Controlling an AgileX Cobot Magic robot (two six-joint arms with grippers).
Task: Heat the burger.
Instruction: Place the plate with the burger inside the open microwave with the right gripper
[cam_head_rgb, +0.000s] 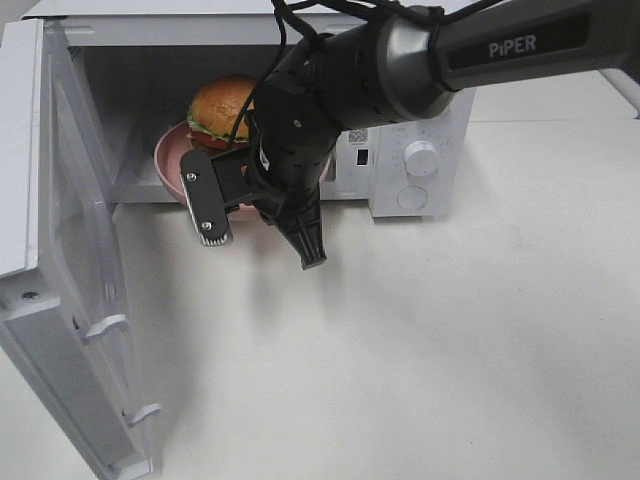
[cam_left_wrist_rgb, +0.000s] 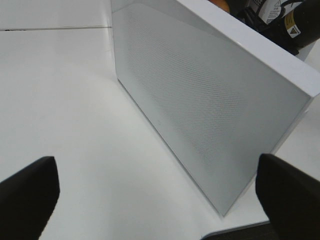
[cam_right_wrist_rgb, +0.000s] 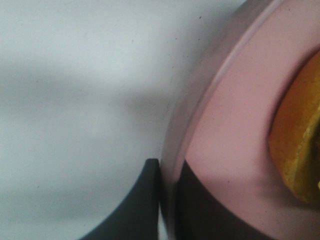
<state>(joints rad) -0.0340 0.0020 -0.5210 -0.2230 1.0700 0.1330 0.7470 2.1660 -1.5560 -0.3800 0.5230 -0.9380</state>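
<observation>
Nearest the high camera, the right arm (cam_head_rgb: 400, 50) reaches into the open microwave (cam_head_rgb: 440, 120), and its wrist covers the front rim of the pink plate (cam_head_rgb: 166, 150). That plate sits only partly inside the microwave with the burger (cam_head_rgb: 222, 105) on it, so loading looks unfinished. Pushing the plate fully in, letting go, drawing the arm out, shutting the door (cam_head_rgb: 70, 220) and turning the dial (cam_head_rgb: 421, 158) appear to be what is left.

From the left wrist, the left pincer (cam_left_wrist_rgb: 157, 185) hangs just outside the microwave, facing the outer side of the door. Its jaws are wide apart with nothing between them.

From the right wrist, the right pincer (cam_right_wrist_rgb: 167, 172) is clamped on the rim of the plate, one finger on each side. The burger lies further in on the plate, near the fingers but not touching them.
</observation>
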